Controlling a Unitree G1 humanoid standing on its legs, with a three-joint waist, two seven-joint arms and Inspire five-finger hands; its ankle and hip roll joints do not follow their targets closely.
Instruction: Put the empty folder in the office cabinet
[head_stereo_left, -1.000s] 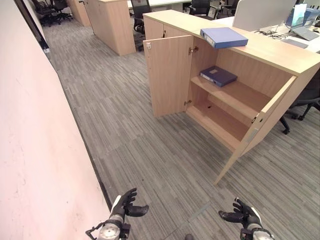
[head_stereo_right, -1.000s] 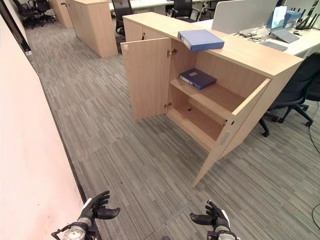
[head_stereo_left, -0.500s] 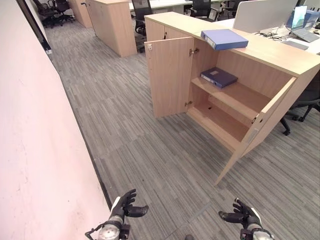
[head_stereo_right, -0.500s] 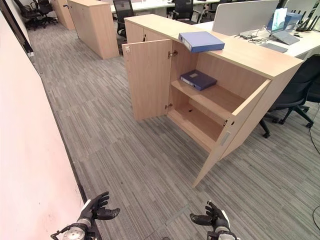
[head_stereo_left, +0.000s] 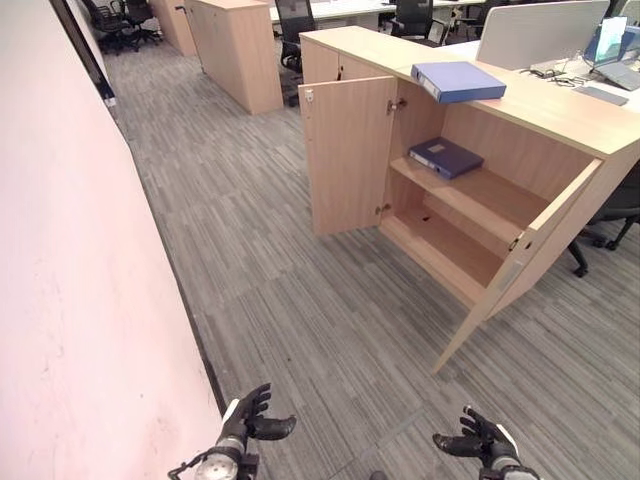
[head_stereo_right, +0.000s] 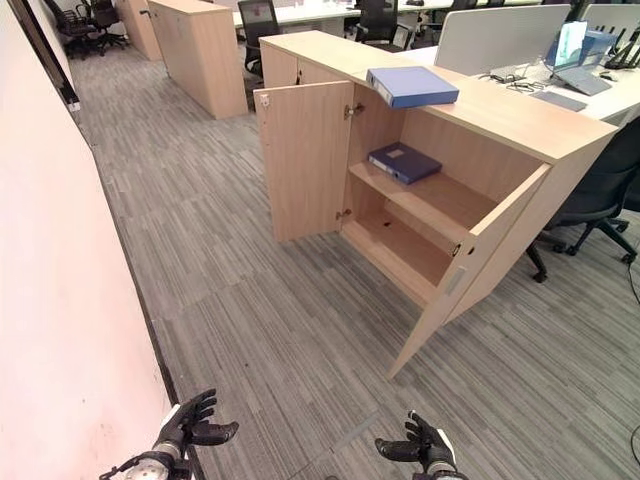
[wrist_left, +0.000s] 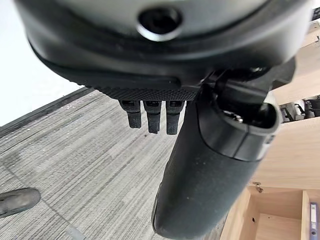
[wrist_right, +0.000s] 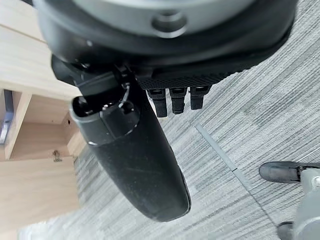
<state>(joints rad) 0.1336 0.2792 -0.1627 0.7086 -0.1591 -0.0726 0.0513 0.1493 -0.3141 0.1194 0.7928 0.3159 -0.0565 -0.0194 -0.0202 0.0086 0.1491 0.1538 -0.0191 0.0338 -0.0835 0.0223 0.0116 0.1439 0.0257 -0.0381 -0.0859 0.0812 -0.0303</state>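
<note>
1. Left eye view: looking down on an office cabinet (head_stereo_left: 470, 200) with both doors swung wide, well apart from the robot across grey carpet (head_stereo_left: 300, 300). Lying flat on the cabinet top, a light blue folder (head_stereo_left: 458, 80), likely the one to be stored; resting on the upper shelf (head_stereo_left: 490, 190), a darker blue folder (head_stereo_left: 446, 157). Hanging low at the frame's bottom, the left hand (head_stereo_left: 246, 420) and the right hand (head_stereo_left: 478, 443), both with fingers relaxed and spread, holding nothing.

2. Right eye view: showing the same layout, with the lower shelf (head_stereo_right: 405, 250) bare and the right-side door (head_stereo_right: 470, 270) angled out toward the walking path. Judging the step in hand as the approach: closing in on the cabinet front at a slant, turning slightly left, keeping clear of that jutting door edge.

3. Left wrist view: seeing the left hand's thumb extended and its fingers (wrist_left: 152, 116) fairly straight over carpet, gripping nothing; a corner of the cabinet interior showing past it.

4. Right wrist view: seeing the right hand's fingers (wrist_right: 175, 98) relaxed beside its thumb, empty as well, cabinet wood at the side. Advising a stop close enough for both hands to be reaching the top without stretching, then taking the folder by its long edges, level.
</note>
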